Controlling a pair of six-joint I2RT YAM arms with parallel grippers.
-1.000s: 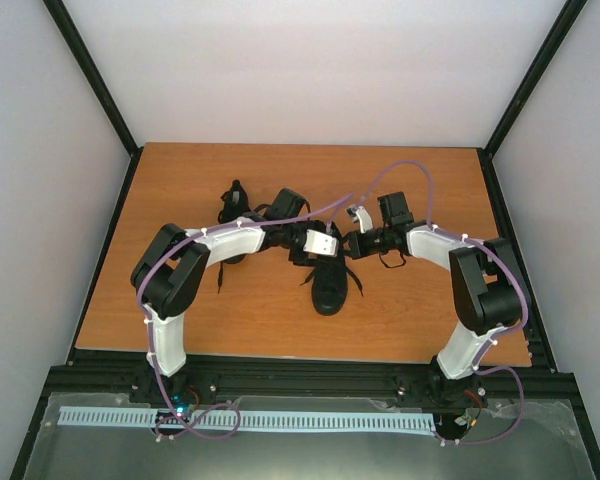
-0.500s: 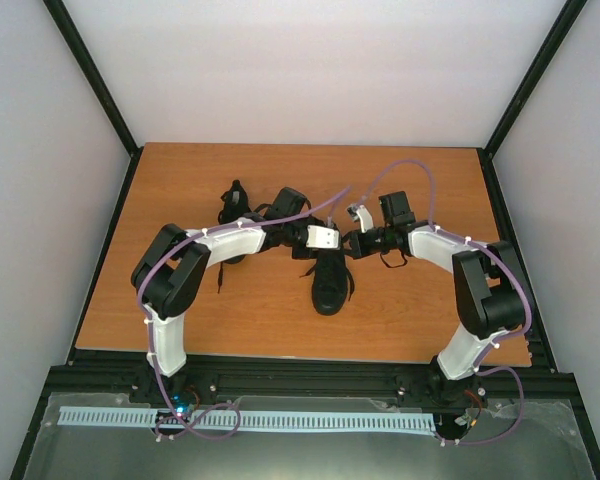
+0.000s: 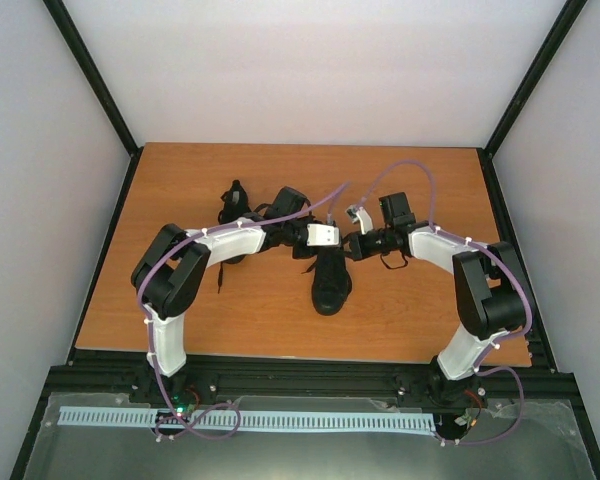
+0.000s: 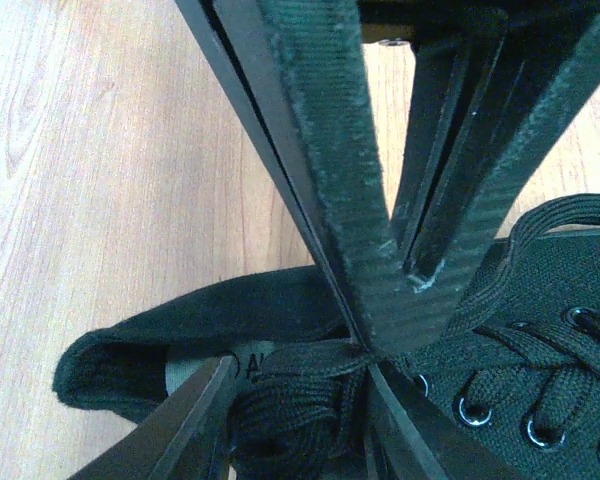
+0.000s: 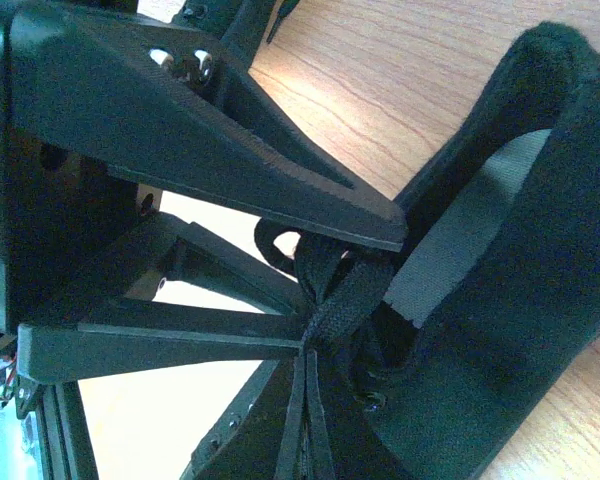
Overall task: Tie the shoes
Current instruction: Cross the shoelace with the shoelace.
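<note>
shoes (image 3: 330,290) hidden: heel end of the centre shoe sits under both claws in the top view. the other shoe (image 3: 234,205) is half covered by the left forearm. both are black blobs from above, no detail.
wrist views: each shows only part of the centre shoe (image 4: 540,300); toe out of frame in both.
look: all-black canvas low-top, flat black laces (image 4: 500,370) crossed through metal eyelets (image 4: 470,412), grey insole with print too cut off to read.
where: centre shoe mid-table (image 3: 180,300), between the two claws; other shoe further back and to the left, a lace trailing toward the near edge.
axis: centre shoe runs near–far, toe toward the arm bases, collar toward the far wall. other shoe also roughly near–far; cannot tell which end is the toe.
right claw (image 5: 355,290): clenched, fingertips pinching a lace strand just above the collar.
left claw (image 4: 290,430): fingers either side of a bunched lace loop at the collar, loop fills the gap; cannot tell whether they are pressing on it.
claws: tips almost meet over the collar.
</note>
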